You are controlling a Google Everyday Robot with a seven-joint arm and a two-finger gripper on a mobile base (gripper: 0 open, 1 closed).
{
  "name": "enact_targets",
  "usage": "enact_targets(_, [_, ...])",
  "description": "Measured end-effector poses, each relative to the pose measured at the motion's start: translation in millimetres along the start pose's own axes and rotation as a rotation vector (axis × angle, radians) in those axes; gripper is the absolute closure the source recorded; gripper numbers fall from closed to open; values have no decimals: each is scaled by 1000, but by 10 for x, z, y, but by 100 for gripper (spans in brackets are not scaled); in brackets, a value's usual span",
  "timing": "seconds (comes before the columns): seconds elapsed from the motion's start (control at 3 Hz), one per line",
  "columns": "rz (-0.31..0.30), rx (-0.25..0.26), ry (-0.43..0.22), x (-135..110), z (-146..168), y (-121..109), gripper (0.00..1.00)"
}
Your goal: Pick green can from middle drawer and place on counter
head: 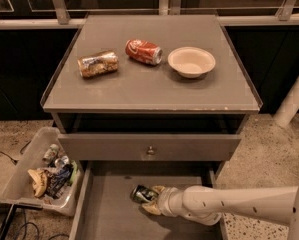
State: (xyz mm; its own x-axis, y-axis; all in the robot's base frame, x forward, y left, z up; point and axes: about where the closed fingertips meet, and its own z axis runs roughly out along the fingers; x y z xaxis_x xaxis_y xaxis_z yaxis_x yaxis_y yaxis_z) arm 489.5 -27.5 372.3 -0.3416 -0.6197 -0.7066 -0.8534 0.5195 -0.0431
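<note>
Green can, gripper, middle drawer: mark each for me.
green can (pixel 142 194): camera view, on its side wall, lying in the drawer.
gripper (pixel 153 199): camera view, its tip, down in the drawer at the can.
middle drawer (pixel 109 211): camera view, bare floor left of the can.

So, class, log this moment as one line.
gripper: in drawer, at green can | green can: on its side on drawer floor | counter: no green can yet

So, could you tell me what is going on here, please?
The robot's arm reaches into the open drawer, with its end effector right beside the green can lying on the drawer floor. The can is not yet lifted. On the counter sit a red can, a gold can and a bowl.
</note>
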Motion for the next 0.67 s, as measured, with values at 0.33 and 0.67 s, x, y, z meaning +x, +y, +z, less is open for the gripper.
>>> enact_targets(0.33, [2, -14, -15, -32, -26, 8, 92])
enact_targets(0.67, [-42, -33, -45, -159, -293, 17, 100])
